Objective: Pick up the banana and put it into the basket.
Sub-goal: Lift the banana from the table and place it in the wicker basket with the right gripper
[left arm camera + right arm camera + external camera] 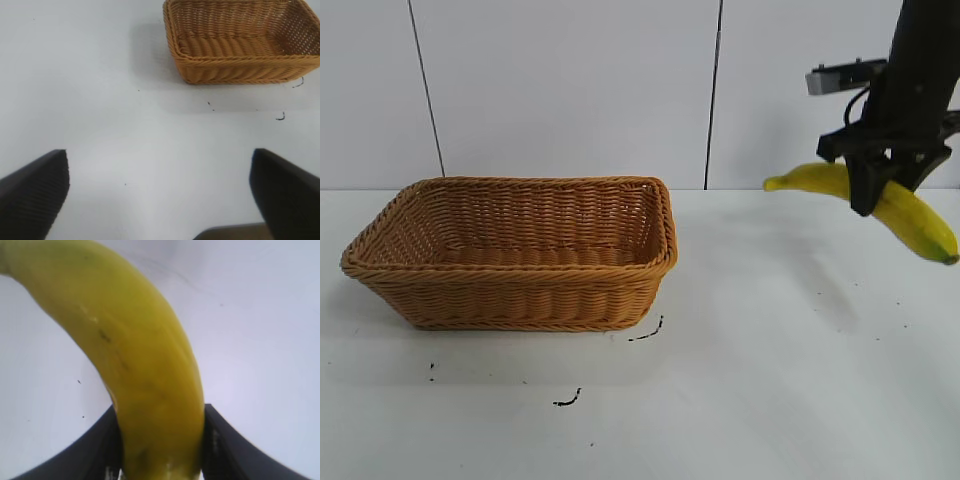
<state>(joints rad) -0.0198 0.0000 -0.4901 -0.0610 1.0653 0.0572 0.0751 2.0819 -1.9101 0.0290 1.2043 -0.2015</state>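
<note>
Banana [910,215] hangs clear of the table, pinched mid-length in the right claw [872,195], seemingly half-closed around it.

exterior camera faces the table [770,400] almost level, wall behind. left wrist camera looks down from well back, sharing the basket [510,255] with it. right wrist camera sits tight against the banana [145,380].

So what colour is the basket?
Tan-orange brown wicker basket, clearest in the exterior view.
</note>
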